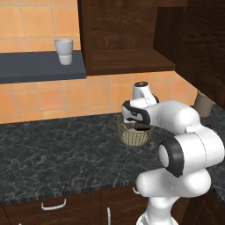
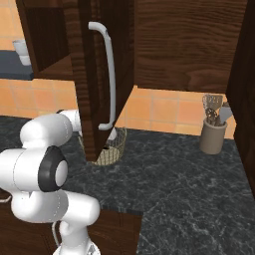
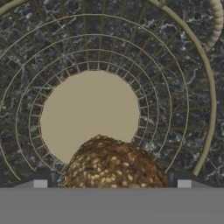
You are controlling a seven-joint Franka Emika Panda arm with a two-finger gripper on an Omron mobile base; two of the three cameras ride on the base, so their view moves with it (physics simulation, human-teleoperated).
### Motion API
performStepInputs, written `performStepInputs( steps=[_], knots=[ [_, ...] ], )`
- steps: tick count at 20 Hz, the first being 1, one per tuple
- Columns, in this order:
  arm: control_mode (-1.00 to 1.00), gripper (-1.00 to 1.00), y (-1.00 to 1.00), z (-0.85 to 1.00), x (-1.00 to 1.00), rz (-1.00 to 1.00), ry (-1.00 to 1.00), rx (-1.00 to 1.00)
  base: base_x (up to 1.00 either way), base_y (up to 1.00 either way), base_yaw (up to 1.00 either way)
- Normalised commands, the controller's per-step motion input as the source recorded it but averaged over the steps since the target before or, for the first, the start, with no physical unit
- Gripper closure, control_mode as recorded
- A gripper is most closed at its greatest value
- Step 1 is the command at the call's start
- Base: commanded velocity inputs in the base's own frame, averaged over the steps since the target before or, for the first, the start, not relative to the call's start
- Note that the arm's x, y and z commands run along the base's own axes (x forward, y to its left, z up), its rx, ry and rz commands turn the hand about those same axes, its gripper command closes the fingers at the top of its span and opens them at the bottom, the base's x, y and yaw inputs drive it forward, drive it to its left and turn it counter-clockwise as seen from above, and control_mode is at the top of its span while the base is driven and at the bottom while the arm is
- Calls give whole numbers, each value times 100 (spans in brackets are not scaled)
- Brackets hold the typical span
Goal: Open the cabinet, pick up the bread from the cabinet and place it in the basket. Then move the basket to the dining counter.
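Note:
The cabinet [image 1: 127,39] stands open, and its door [image 2: 84,74] with the long silver handle [image 2: 108,74] swings out over the counter. Below it, the wire basket [image 1: 132,137] [image 2: 113,149] sits on the black counter. My gripper [image 3: 112,183] points straight down into the basket [image 3: 209,87] and is closed on the bread. The bread [image 3: 114,164], a brown speckled lump, lies between my fingertips [image 3: 40,183] above the basket's beige bottom; I cannot tell whether it rests on the bottom. A dark lump [image 1: 141,128] shows inside the basket under my hand. The dining counter is out of view.
A white cup [image 1: 64,51] [image 2: 21,50] stands on a dark shelf at the left. A utensil holder [image 2: 213,134] [image 1: 203,103] stands on the black marbled counter [image 1: 52,149] at the right. Low cabinets with curved handles [image 1: 53,205] run below the counter's front edge.

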Motion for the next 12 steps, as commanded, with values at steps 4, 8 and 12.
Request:
performStepInputs(
  steps=[4, 8, 12],
  knots=[
    [-100, -100, 0, 1, 0, 0, -1, 0, 0, 0, 0],
    [-100, -100, 0, 6, 0, 0, -2, 0, 0, 0, 0],
    [-100, -100, 0, 8, 0, 0, -12, 0, 0, 0, 0]
  ],
)
